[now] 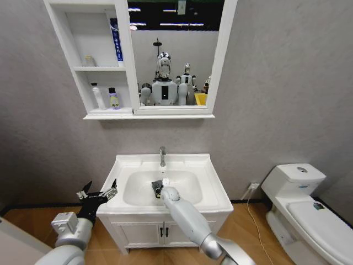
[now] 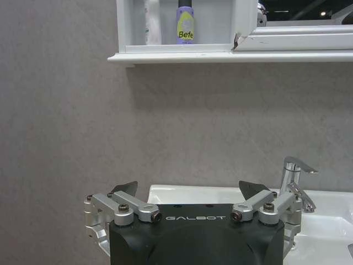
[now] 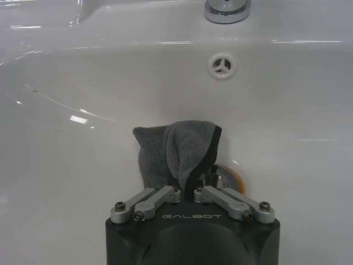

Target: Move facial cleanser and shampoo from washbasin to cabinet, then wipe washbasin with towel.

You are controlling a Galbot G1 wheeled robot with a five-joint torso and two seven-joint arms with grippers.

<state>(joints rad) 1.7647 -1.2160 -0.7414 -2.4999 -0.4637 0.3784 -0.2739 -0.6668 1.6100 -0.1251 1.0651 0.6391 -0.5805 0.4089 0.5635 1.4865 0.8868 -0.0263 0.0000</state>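
The white washbasin (image 1: pixel 212 190) stands below the cabinet (image 1: pixel 74 66) with its mirror. My right gripper (image 1: pixel 158 189) reaches down into the oval bowl, shut on the dark grey towel (image 3: pixel 171 154). The towel hangs against the bowl's floor beside the drain (image 3: pixel 225 175). My left gripper (image 1: pixel 101 186) hovers open and holding nothing just off the washbasin's left edge, facing the wall (image 2: pixel 188 190). A white bottle (image 1: pixel 98 96) and a purple bottle (image 1: pixel 113 99) stand on the cabinet's lower shelf, and a blue tube (image 1: pixel 116 38) leans on the shelf above.
The chrome tap (image 1: pixel 162 155) rises at the back of the bowl, with the overflow hole (image 3: pixel 222 65) under it. A white toilet (image 1: pixel 303 204) stands to the right. The two-door vanity (image 1: pixel 138 234) sits under the basin.
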